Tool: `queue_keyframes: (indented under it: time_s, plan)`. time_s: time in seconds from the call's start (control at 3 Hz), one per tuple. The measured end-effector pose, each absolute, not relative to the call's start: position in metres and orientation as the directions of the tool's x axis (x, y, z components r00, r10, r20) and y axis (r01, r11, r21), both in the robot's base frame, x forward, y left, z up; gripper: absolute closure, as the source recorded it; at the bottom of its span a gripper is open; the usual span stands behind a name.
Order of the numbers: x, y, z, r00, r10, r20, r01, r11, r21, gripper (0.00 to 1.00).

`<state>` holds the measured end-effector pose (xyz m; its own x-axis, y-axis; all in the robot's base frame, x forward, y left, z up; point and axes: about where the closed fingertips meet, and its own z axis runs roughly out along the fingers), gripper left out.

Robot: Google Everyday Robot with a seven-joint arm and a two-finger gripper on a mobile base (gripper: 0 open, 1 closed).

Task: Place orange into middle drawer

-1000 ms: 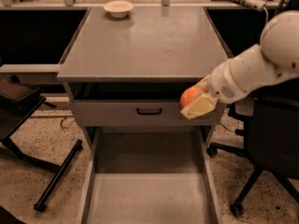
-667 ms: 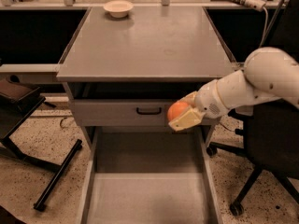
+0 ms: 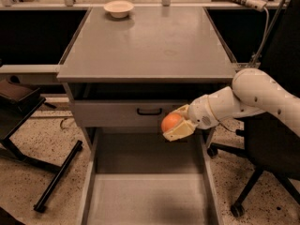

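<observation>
In the camera view, the white two-finger gripper (image 3: 173, 124) is clamped on the small, round, bright orange fruit (image 3: 169, 121), one cream finger showing over it and one under it. It hangs in front of the closed gray drawer front with the black handle (image 3: 117, 114), just right of that handle, at the end of the thick white arm (image 3: 255, 95) that reaches in from the right.

Against the frames of a second ago, the orange has travelled left and down. It was out by the cabinet's right front corner, and now it sits inboard of the right side wall, above the rear part of the wide, shallow gray drawer tray (image 3: 145, 198) pulled out below. That tray's flat floor lies bare and well beneath the fruit.

By my reading the carry is nearly done and the lowering is what remains (the fruit is not yet down in the tray). A round, smooth fruit let go from this height would likely bounce or roll toward a wall, so a further descent looks wise before any release.

The shallow white bowl (image 3: 118, 8) rests at the back edge of the gray cabinet top (image 3: 150, 46), a little left of centre, apart from all this.
</observation>
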<state>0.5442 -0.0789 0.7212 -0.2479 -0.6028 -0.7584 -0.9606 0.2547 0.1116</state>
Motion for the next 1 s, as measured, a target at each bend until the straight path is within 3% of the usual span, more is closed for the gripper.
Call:
queue_keyframes:
  time_s: [0.33, 1.0]
  plan:
    - [0.537, -0.074, 0.698, -0.297, -0.590, -0.751, -0.948, 0.276, 0.158, 1.00]
    - [0.475, -0.093, 0.590, -0.579, -0.487, -0.654, -0.792, 0.527, 0.309, 1.00]
